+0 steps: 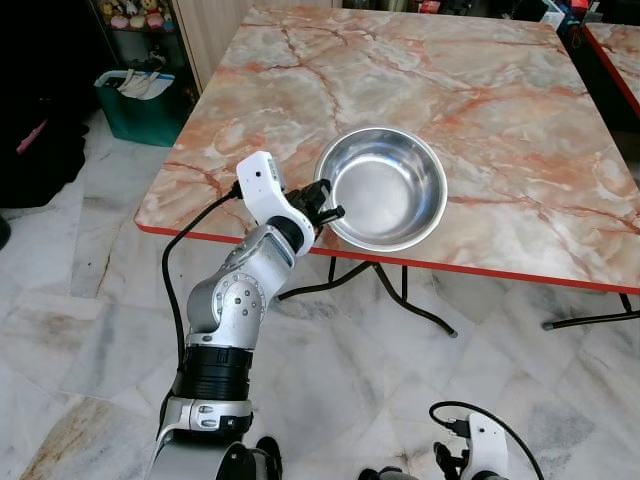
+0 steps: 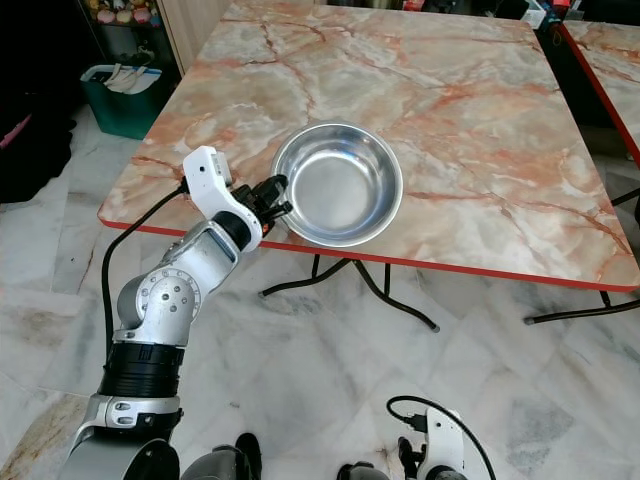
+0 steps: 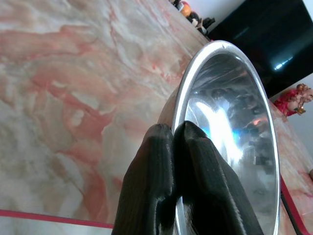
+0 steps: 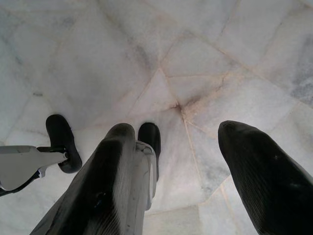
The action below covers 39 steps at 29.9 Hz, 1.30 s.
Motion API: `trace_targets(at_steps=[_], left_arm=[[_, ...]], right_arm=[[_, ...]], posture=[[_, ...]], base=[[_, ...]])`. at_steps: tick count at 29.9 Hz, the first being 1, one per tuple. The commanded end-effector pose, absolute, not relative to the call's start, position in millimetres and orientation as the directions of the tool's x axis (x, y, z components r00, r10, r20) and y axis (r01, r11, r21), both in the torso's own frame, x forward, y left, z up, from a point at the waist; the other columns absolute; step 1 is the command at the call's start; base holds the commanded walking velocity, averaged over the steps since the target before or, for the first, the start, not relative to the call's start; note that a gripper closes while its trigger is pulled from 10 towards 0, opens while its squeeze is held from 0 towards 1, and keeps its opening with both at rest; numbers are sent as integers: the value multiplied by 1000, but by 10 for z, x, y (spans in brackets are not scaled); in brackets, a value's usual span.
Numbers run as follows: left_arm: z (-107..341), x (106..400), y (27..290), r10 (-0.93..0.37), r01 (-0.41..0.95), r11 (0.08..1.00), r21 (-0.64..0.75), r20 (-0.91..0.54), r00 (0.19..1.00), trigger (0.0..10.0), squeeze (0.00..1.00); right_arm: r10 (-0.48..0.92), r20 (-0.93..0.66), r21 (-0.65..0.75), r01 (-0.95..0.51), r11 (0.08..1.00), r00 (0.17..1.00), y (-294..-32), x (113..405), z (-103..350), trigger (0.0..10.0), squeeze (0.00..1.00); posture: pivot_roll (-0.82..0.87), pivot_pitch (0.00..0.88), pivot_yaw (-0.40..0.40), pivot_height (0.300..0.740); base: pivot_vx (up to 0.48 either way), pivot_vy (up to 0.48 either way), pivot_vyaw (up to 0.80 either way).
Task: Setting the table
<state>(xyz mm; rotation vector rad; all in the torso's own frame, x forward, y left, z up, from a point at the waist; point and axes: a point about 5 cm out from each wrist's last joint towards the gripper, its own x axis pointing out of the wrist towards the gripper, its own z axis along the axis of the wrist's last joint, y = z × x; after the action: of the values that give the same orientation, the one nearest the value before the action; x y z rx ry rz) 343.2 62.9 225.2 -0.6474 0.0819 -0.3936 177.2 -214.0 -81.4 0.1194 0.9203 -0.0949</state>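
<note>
The steel bowl [image 1: 383, 187] is held above the marble table [image 1: 480, 90] close to its near, red-trimmed edge, with its lower rim almost over that edge. The left gripper [image 1: 327, 209] has hold of the bowl's left rim: in the left wrist view its two black fingers [image 3: 146, 196] are pressed together on the thin metal lip, one on the outer wall and one inside. The bowl looks tilted or just resting in that pinch, so I judge the step to be placing it on the table. To do this well, the arm should carry the bowl further in from the edge, lower it until the base lies flat on the marble, and only then let the fingers part. A one-sided grip on a slick rim may slip or swing, so slow, level motion seems wise. The right gripper [image 4: 195, 161] hangs idle over the pale floor tiles [image 4: 205, 54], fingers spread apart.
</note>
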Motion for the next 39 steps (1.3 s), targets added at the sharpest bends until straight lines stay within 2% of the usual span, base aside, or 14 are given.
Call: trace_targets(at_steps=[1, 29, 39], left_arm=[[2395, 3391, 467, -420, 396, 674, -623, 118, 900, 10000, 0], [2390, 3362, 436, -450, 427, 660, -618, 130, 883, 10000, 0], [2297, 3298, 384, -514, 451, 655, -606, 81, 854, 10000, 0]], right_arm=[[-40, -817, 55, 147, 988, 576, -2147, 1698, -850, 10000, 0], [-37, -813, 61, 148, 987, 581, -2145, 1701, -848, 10000, 0], [-36, -814, 62, 149, 987, 579, -2147, 1700, -848, 10000, 0]], posture=[[-9, 186, -37, 740], [-5, 188, -39, 740], [-3, 189, -39, 740]], base=[[375, 0, 0], [379, 0, -98], [0, 0, 0]])
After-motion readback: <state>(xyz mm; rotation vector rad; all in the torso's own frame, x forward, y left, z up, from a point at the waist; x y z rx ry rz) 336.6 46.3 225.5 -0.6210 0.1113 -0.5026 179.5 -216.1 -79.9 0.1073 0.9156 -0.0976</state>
